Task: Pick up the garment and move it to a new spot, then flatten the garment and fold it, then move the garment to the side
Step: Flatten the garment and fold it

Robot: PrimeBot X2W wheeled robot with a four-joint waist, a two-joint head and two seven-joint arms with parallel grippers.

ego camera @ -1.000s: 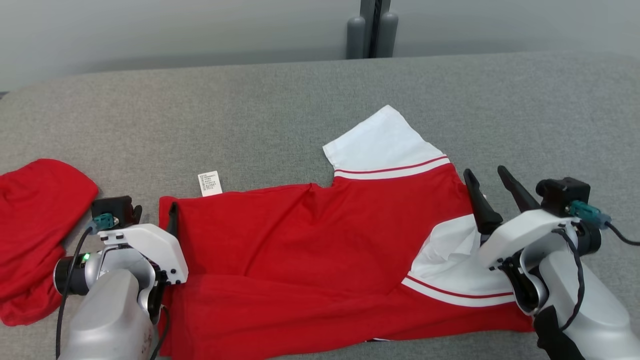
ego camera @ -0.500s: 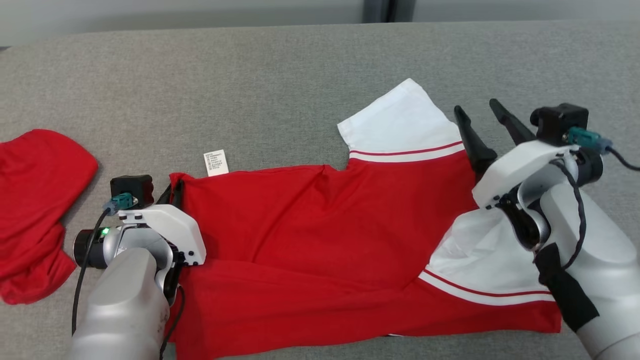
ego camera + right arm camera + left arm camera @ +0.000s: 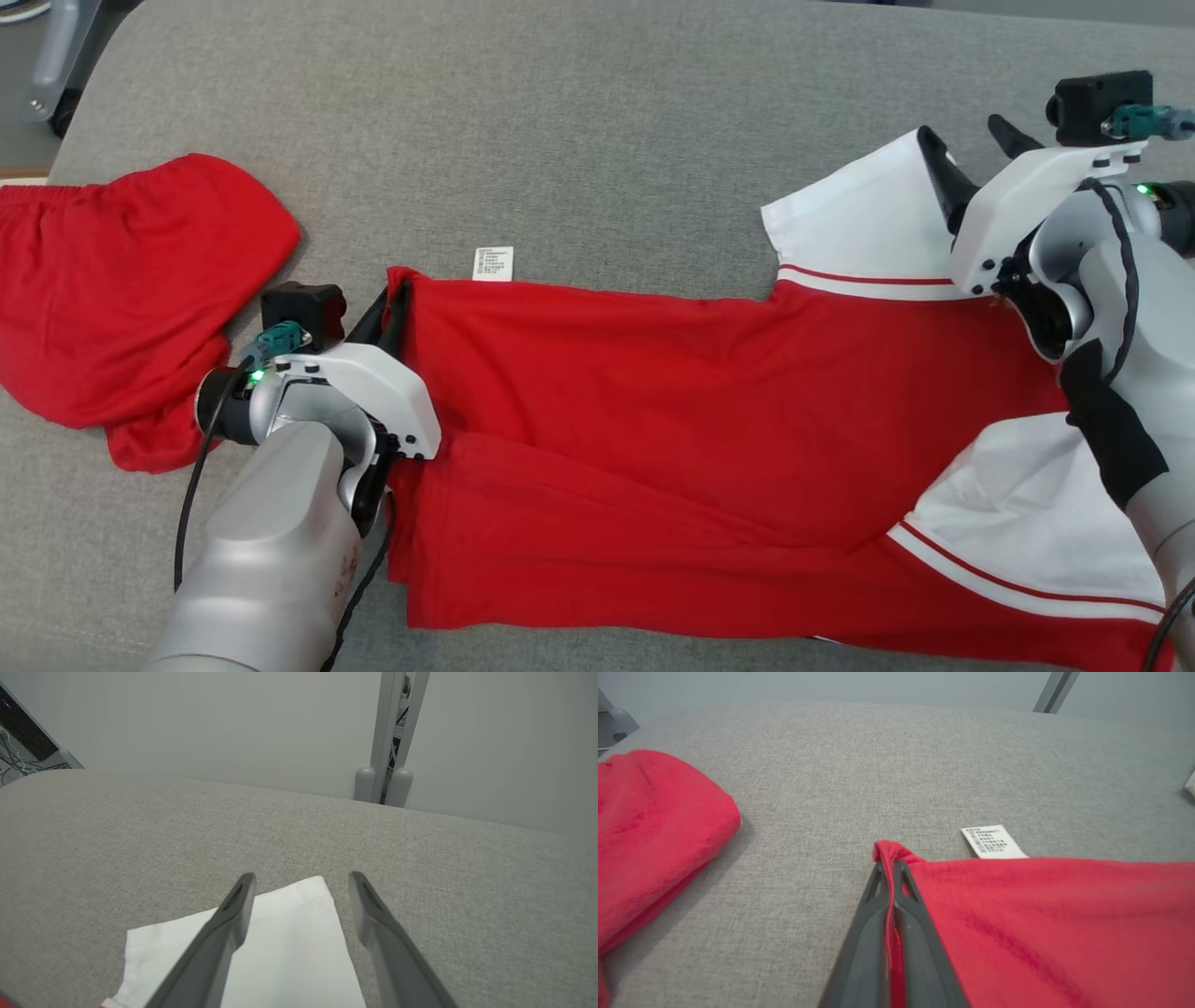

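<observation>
Garment [image 3: 672,392] corner clamped in left end effector [image 3: 889,864], white label [image 3: 993,841] print unreadable, right end effector [image 3: 302,876] apart

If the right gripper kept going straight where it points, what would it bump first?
Probably the grey padded surface just past the white sleeve, whose corner lies below the open jaws of the right gripper. Depth is unclear, though.

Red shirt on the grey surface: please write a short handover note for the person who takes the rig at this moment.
Left tool shut on the left corner of the shirt, beside the care label.
Right tool open above the far white sleeve, holding nothing.
Shirt lies spread across the grey surface, wrinkled; another red garment lies at the left.
Done: shirt laid out. To do: grip the sleeve side, flatten, fold, move aside.
</observation>
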